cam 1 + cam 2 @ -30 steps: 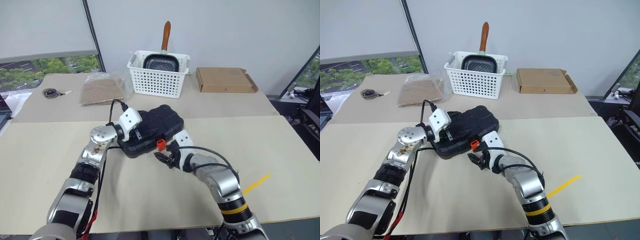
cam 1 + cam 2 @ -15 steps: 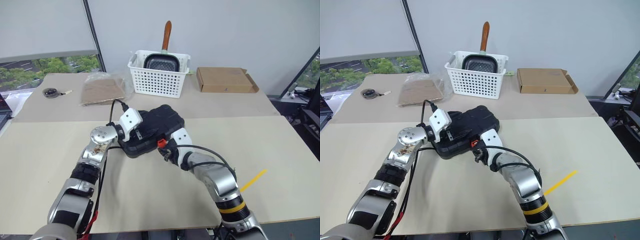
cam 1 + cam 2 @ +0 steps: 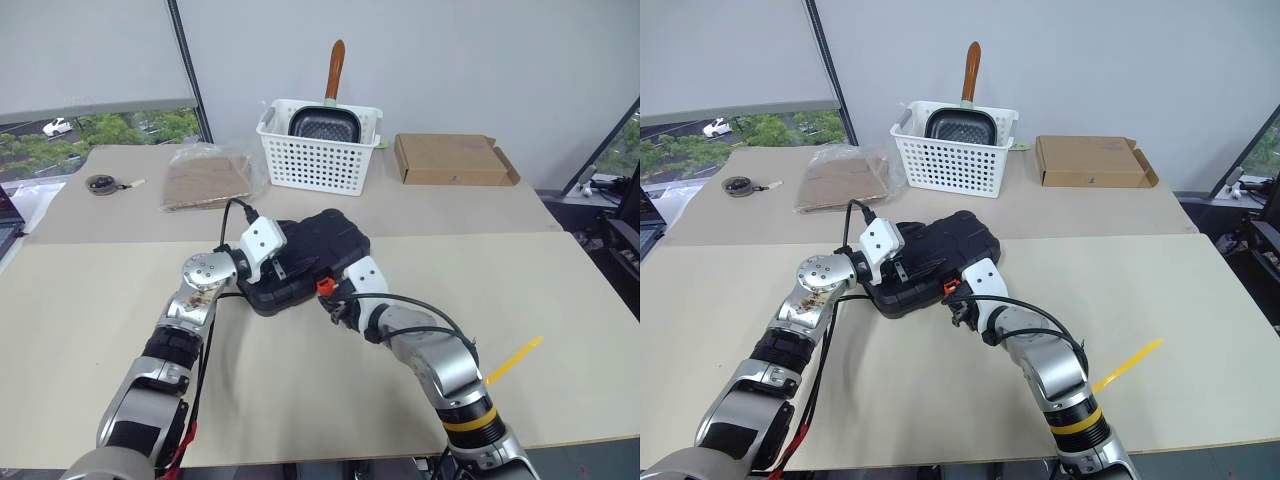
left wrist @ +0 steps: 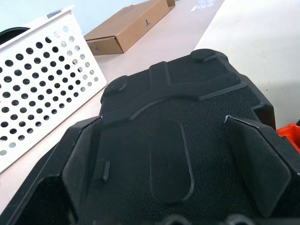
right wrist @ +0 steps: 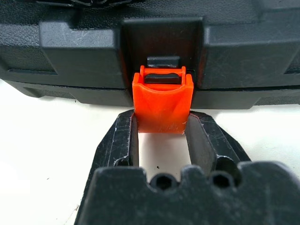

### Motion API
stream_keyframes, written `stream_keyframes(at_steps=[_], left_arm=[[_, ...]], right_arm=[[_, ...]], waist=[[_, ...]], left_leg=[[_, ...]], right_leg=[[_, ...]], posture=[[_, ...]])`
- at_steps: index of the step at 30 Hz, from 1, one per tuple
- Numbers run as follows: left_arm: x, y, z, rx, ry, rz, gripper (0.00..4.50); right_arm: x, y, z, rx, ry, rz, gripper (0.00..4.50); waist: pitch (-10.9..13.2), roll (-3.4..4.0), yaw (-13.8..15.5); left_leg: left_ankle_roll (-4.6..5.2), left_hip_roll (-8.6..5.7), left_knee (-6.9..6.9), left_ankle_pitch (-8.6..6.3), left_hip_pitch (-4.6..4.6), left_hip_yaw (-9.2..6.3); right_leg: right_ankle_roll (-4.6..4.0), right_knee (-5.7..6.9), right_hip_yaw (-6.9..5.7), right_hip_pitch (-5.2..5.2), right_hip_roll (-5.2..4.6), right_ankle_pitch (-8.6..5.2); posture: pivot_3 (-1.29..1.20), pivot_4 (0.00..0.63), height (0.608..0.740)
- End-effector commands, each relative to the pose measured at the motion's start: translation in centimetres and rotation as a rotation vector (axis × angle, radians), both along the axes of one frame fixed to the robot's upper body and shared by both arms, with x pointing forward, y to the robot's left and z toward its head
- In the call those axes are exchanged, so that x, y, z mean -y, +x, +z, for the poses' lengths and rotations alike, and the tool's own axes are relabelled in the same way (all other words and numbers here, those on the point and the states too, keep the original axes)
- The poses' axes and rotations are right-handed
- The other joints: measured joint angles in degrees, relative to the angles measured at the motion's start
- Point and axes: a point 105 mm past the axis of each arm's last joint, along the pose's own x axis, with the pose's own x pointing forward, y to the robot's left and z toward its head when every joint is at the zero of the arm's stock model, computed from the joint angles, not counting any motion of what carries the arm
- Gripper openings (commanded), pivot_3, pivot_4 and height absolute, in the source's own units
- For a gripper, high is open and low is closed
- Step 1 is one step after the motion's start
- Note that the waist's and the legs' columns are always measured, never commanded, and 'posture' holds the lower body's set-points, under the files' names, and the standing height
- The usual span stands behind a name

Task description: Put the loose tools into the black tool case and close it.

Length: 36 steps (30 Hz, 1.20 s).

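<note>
The black tool case (image 3: 325, 240) lies closed on the beige table, its small orange latch (image 3: 324, 286) on the near edge. My left gripper (image 3: 283, 262) rests open on the case lid, its fingers (image 4: 79, 164) spread wide across the textured top (image 4: 187, 93). My right gripper (image 5: 161, 124) is at the front edge, shut on the orange latch (image 5: 162, 101) with one finger against each side of it. The loose tools are out of view.
A white lattice basket (image 3: 320, 160) holding a pan stands behind the case, with a brown cardboard box (image 3: 455, 160) to its right. A plastic-wrapped brown pack (image 3: 205, 180) and a small dark disc with a cord (image 3: 100, 184) lie at the back left. A yellow strip (image 3: 515, 360) lies at the right.
My right gripper has moved up to the case's front edge and closed on the orange latch. The left gripper and the case have stayed put.
</note>
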Motion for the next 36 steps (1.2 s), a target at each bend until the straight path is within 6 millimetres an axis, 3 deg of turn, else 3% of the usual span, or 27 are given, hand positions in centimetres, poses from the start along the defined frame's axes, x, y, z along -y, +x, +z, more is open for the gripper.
stream_keyframes(at_steps=[1,14,23,25,26,36], left_arm=[[-0.1,-1.3,-5.5,-0.162,0.121,-0.015,4.50],[0.1,-1.4,-5.8,-0.171,0.120,-0.020,4.50],[0.2,-1.6,-5.9,-0.174,0.117,-0.021,4.50],[0.2,-1.5,-6.0,-0.174,0.116,-0.018,4.50],[0.1,-1.6,-6.0,-0.175,0.116,-0.017,4.50],[0.1,-1.7,-6.4,-0.187,0.111,-0.014,4.50]], right_arm=[[0.2,0.9,4.7,0.172,0.049,-0.021,1.17],[-0.2,1.6,5.6,0.195,0.069,-0.033,1.17],[-0.8,1.6,4.6,0.153,0.031,-0.003,1.17],[-0.8,1.5,4.6,0.146,0.031,-0.002,2.19],[-0.7,1.5,4.5,0.142,0.030,-0.002,2.29],[0.8,0.1,4.2,0.084,0.013,0.003,2.29]], waist=[[0.00,0.00,0.00],[0.01,0.00,-0.02],[0.01,0.00,-0.12],[0.01,0.00,-0.15],[0.01,0.00,-0.16],[-0.01,0.01,0.10]], left_leg=[[0.00,0.00,0.00,0.00,0.00,0.00],[-0.17,0.01,-0.01,-0.10,-0.03,-0.08],[-0.31,0.01,-0.01,-0.18,-0.03,-0.07],[-0.33,0.02,-0.01,-0.19,-0.02,-0.08],[-0.37,0.02,-0.01,-0.21,-0.01,-0.08],[-0.35,0.01,-0.06,-0.27,-0.03,-0.11]], right_leg=[[0.00,0.00,0.00,0.00,0.00,0.00],[0.02,-0.01,-0.04,-0.04,-0.01,0.01],[0.03,-0.02,-0.03,-0.03,-0.01,0.01],[0.03,-0.02,-0.03,-0.03,-0.01,0.01],[0.03,-0.02,-0.04,-0.03,-0.01,0.01],[0.03,-0.13,-0.05,0.01,-0.05,0.00]], posture=[[0.00,0.150,0.700],[0.00,0.150,0.700],[0.00,0.150,0.700],[0.00,0.150,0.700],[0.00,0.150,0.700],[0.00,0.150,0.700]])
